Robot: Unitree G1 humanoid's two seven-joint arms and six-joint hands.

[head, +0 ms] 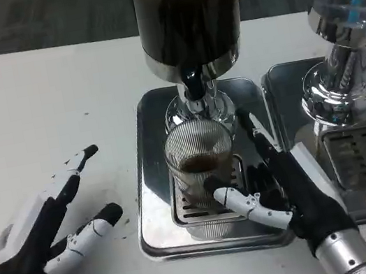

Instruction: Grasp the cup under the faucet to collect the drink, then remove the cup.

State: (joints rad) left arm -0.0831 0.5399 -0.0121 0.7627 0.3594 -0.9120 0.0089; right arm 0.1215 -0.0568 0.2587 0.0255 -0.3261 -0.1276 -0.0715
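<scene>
1. The clear ribbed glass cup [201, 169] stands upright on the slotted metal drip grate [191, 213] inside the left shiny steel tray [150, 185], directly below the black faucet spout [192, 82] of the tall dark drink dispenser [188, 15]. A little dark drink is already in the bottom of the cup.

2. The right hand [280, 187] is just beside the cup, on the cup's right side. One finger points up along the right wall of the cup, and one white finger [248, 205] curls in front of the lower part of the cup. It seems to touch the glass, but I cannot tell if the hand really grips it; the fingers are apart and not fully closed around it.

3. The left hand [49, 224] hovers over the white bench [37, 113], just left of the tray, with its fingers spread and holding nothing.

4. The relation that matters: the cup lies to the left of the right hand and a little forward, and its long axis is vertical. The right hand is much nearer, so I judge it should close sideways around the cup, wait for filling, then take it out toward the robot while keeping it upright.

5. A second steel tray [281, 91] with a chrome machine [342, 73] stands to the right, near the right forearm, so I think a careless pull could knock against it.
</scene>
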